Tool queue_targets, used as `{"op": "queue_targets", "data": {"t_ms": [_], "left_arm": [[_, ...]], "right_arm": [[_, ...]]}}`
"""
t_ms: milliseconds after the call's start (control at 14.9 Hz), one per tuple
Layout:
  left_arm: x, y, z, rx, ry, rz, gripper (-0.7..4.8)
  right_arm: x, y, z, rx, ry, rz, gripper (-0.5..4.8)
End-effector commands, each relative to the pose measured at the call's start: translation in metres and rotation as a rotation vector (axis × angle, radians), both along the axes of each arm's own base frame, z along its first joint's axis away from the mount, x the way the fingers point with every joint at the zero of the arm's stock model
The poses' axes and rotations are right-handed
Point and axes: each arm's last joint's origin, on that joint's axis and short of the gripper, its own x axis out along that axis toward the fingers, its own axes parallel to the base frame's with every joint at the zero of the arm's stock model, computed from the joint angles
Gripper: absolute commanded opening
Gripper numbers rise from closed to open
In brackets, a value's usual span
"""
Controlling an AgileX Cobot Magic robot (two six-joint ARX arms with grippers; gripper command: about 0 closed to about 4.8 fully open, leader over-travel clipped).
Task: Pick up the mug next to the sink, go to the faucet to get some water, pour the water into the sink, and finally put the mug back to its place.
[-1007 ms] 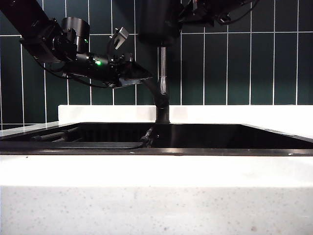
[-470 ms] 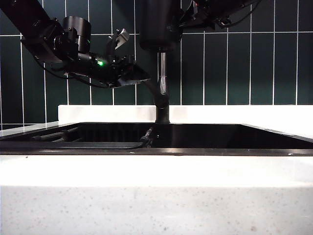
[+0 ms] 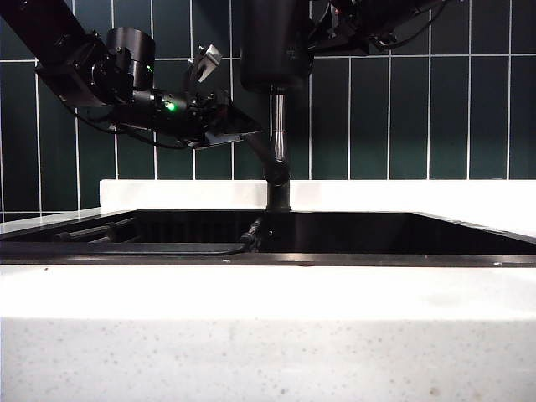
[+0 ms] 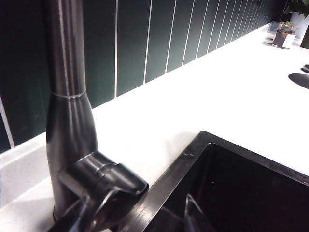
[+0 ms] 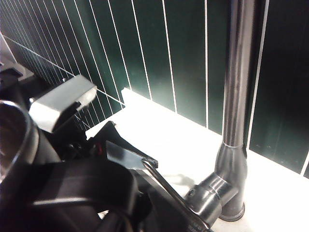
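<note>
Left gripper (image 3: 219,94) sits up high on the left side of the exterior view, pointing toward the faucet (image 3: 279,142). Its jaws are about half open with nothing gripped; the pale wrist camera sticks up and the fingers sit right at the lever (image 3: 255,151), though whether they actually touch the lever is hard to tell from here. A green light glows on the arm just behind it. In the left wrist view the faucet (image 4: 70,96) pipe rises from the white counter (image 4: 217,92) with its lever (image 4: 104,181) angled out over the sink (image 4: 231,188) corner, dark tiles behind.

Middle of the exterior view: the faucet pipe stands at the back edge of the sink (image 3: 268,255), and the mug (image 3: 272,42) hangs directly above it, roughly upright, its base right over the top of the visible pipe.

Right of that, the right gripper (image 3: 322,33) comes in from the top edge and is closed on the mug's side, holding it up there. In the right wrist view the mug (image 5: 14,145) rim is a dark blur close to the lens, with the left gripper (image 5: 89,123) and faucet (image 5: 236,121) beyond it.
</note>
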Motion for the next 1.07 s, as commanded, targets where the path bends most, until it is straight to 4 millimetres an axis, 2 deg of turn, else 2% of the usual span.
{"op": "queue_targets", "data": {"t_ms": [67, 672, 739, 806, 940, 1075], "left_arm": [[-0.001, -0.001, 0.005, -0.010, -0.019, -0.044, 2.46], [-0.001, -0.001, 0.005, -0.007, -0.024, -0.017, 2.46], [0.001, 0.000, 0.005, 0.002, -0.032, 0.029, 2.44], [0.004, 0.002, 0.005, 0.015, -0.037, 0.162, 2.21], [0.008, 0.006, 0.006, 0.027, -0.059, 0.390, 2.09], [0.010, 0.008, 0.011, 0.010, -0.105, 0.460, 2.09]], "right_arm": [[-0.002, 0.000, 0.010, 0.020, -0.048, 0.005, 0.21], [-0.002, 0.000, 0.010, 0.020, -0.048, 0.005, 0.21], [-0.002, 0.000, 0.010, 0.020, -0.047, 0.005, 0.21], [-0.002, 0.000, 0.010, 0.019, -0.046, 0.005, 0.21], [-0.002, 0.000, 0.009, 0.018, -0.042, 0.005, 0.21], [-0.002, 0.000, 0.009, 0.017, -0.038, 0.005, 0.21]]}}
